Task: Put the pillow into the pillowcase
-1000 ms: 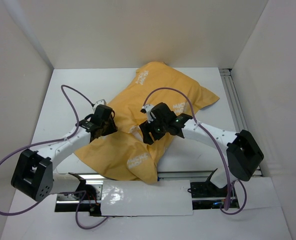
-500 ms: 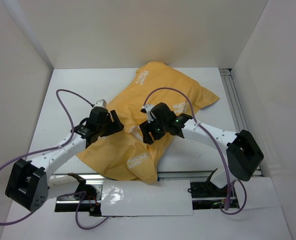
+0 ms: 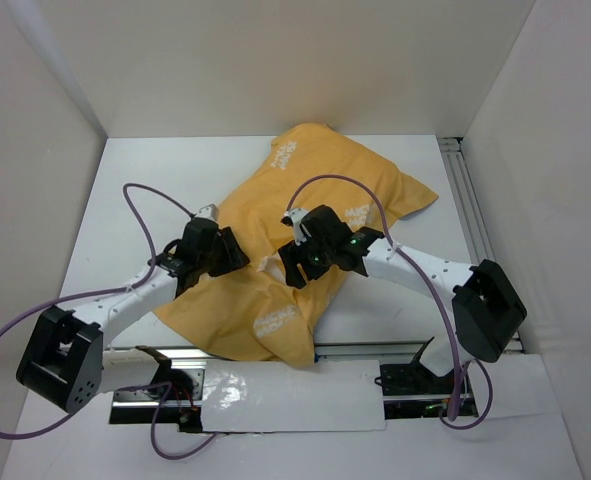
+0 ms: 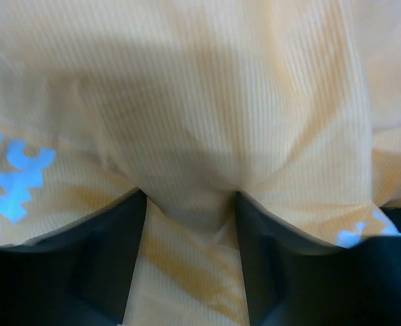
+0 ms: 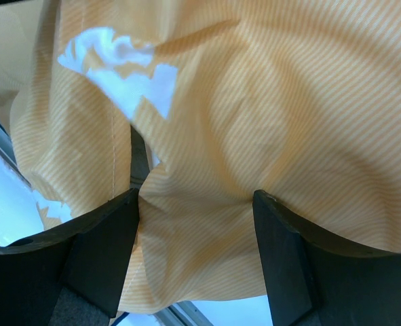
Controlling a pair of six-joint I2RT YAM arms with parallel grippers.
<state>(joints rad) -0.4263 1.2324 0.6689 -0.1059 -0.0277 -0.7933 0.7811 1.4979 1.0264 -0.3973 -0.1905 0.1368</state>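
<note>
Pillowcase (image 4: 207,102) inside half-open left gripper (image 4: 191,197)

White surface (image 3: 105,200) extends out left of the left gripper (image 3: 231,252) and right of the right gripper (image 3: 293,268). White walls (image 3: 275,60) stand beyond both. Aluminium rail (image 3: 465,190) runs well right of the right gripper. Glossy white sheet (image 3: 285,395) lies nearer than both grippers, beside a near rail (image 3: 365,350).

The pillowcase (image 3: 320,190) lies slantwise across the middle of the table (image 3: 125,215), my left gripper (image 3: 229,250) at its left edge, my right gripper (image 3: 295,270) over its middle, cloth between both pairs of fingers.
</note>
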